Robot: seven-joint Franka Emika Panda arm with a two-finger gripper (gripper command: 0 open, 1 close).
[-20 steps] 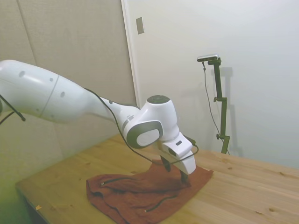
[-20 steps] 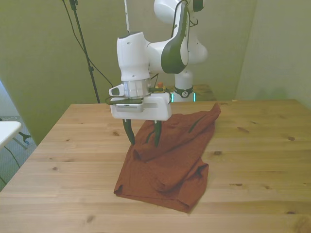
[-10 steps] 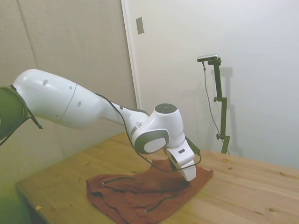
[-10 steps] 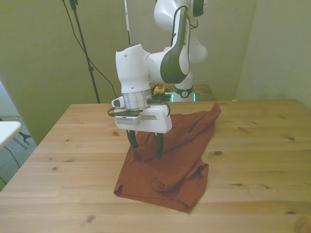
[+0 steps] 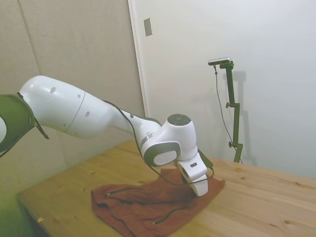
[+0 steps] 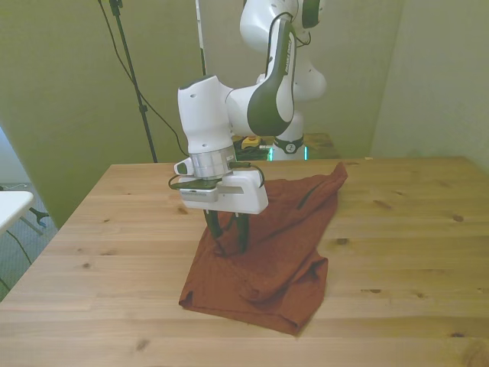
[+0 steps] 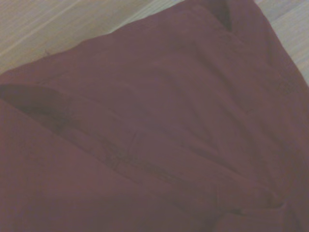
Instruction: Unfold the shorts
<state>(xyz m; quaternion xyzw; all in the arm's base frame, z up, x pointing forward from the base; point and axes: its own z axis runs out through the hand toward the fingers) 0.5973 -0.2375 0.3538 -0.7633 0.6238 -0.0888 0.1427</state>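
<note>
End effector (image 6: 228, 243): I see it down on the shorts near their edge at the front view's left, fingers close together and pinching a fold of the cloth.
Shorts (image 6: 267, 252): rust-brown, lying crumpled on the desk (image 6: 397, 252), one corner reaching toward the far edge; I see a thin dark cord (image 5: 170, 212) across them in the side view.
Wrist view: the shorts (image 7: 159, 135) fill it, blurred.
Writing: I can read none.
</note>
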